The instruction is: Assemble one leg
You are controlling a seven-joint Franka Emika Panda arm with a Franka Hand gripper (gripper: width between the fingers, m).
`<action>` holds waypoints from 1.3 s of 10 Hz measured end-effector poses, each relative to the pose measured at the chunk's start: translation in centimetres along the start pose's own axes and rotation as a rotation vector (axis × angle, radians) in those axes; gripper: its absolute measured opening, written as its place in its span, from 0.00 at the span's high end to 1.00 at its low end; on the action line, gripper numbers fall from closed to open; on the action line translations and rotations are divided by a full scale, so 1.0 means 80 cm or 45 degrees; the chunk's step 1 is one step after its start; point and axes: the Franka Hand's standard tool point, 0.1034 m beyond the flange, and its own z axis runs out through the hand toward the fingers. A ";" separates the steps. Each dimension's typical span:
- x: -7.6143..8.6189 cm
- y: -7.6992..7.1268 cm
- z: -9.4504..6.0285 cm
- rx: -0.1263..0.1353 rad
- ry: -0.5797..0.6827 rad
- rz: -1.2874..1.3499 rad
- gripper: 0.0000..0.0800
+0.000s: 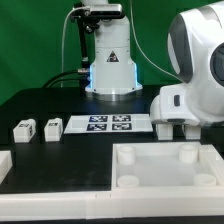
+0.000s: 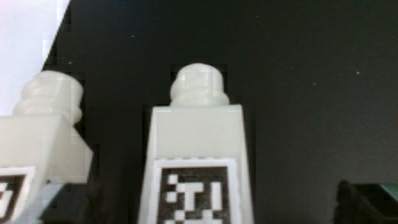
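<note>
Table point(image 1: 60, 105): black, with a green backdrop behind.
Leg point(image 2: 196, 130): on the black surface; the wrist view shows it, close up, with a rounded tip and a tag on its near face.
Second leg point(image 2: 45, 125): just beside it, not touching.
Gripper point(image 1: 178, 128): low at the marker board's point(image 1: 108, 124) end on the exterior view's right; the fingers are apart.
Two more legs point(image 1: 22, 129) point(image 1: 52, 127): past the marker board's other end, seen in the exterior view only.
Tray-like piece point(image 1: 165, 165): in front of the marker board.

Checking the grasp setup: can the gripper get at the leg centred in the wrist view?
Probably yes: nothing covers the leg before the gripper, though a second leg lies close beside it, not touching.
</note>
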 end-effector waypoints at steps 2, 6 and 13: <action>0.000 0.000 0.001 0.001 -0.002 0.000 0.36; 0.000 0.000 0.001 0.001 -0.004 0.000 0.64; -0.001 0.005 -0.015 0.006 0.005 -0.019 0.64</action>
